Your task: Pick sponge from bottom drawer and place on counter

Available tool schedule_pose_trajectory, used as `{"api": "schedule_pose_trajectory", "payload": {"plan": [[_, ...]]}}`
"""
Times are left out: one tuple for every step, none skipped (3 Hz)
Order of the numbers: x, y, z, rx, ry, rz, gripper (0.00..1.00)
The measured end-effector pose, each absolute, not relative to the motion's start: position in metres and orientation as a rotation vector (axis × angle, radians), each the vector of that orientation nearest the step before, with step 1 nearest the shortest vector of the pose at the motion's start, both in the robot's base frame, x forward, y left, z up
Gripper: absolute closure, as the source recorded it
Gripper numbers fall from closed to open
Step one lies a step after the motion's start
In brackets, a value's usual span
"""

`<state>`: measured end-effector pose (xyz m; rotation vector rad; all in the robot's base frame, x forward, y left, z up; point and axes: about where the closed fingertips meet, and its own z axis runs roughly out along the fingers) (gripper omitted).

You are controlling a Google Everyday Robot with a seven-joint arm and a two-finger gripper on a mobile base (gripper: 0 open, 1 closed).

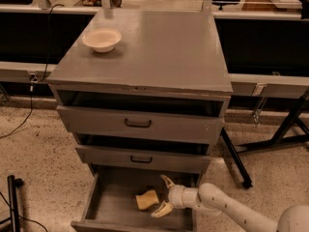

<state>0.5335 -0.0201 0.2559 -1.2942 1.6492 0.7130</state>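
Note:
The sponge (147, 199), a pale yellow-tan foam block, lies on the floor of the open bottom drawer (113, 202), right of its middle. My gripper (163, 195) reaches in from the right on a white arm. Its two pale fingers are spread open, one at the back and one at the front, just right of the sponge and nearly touching it. The counter (159, 52) is the grey cabinet top above.
A cream bowl (102, 39) stands on the counter's back left. Two upper drawers with dark handles (138, 123) are slightly pulled out above the bottom drawer. Black frame legs (236, 161) stand to the right on the speckled floor. A dark stand (12, 202) is at lower left.

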Motion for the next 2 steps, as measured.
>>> {"api": "schedule_pose_trajectory", "payload": {"plan": [[0.534, -0.019, 0.256, -1.294, 1.648, 0.716, 0.00], [0.540, -0.013, 0.238, -1.270, 1.673, 0.725, 0.00]]}}
